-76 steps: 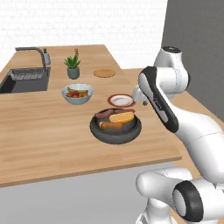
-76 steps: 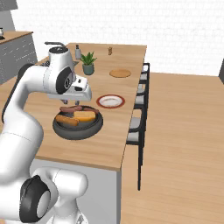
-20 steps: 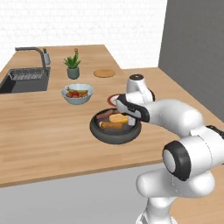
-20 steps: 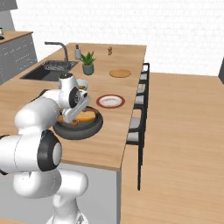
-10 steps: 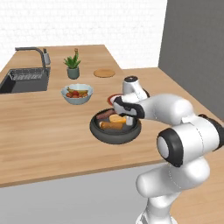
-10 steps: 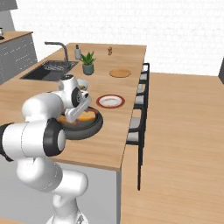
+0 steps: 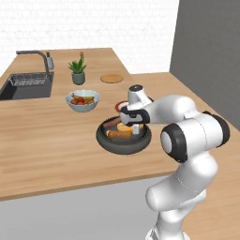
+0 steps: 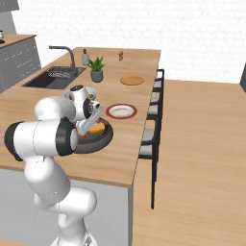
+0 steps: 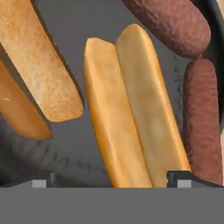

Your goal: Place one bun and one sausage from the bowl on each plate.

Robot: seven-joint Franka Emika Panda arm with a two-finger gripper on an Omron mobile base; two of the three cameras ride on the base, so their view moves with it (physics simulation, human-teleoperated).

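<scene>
A yellow bun [image 9: 131, 109] lies in the dark bowl [image 7: 123, 144] on the wooden counter [image 7: 47, 136]. Two brown sausages [image 9: 201, 122] lie just beside it. The gripper [image 9: 113, 179] hangs low over the bun with its jaws wide apart, holding nothing. The red-rimmed plate [image 8: 121, 111] sits near the bowl.

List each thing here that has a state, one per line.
Claw: open, low in the bowl, straddling the split bun, not gripping yet.
Split bun: lying in the bowl, between the fingertips.
Sausages: lying in the bowl.
Bowl: still holds buns and sausages.
Red-rimmed plate: bare.
Wooden plate: bare.
</scene>
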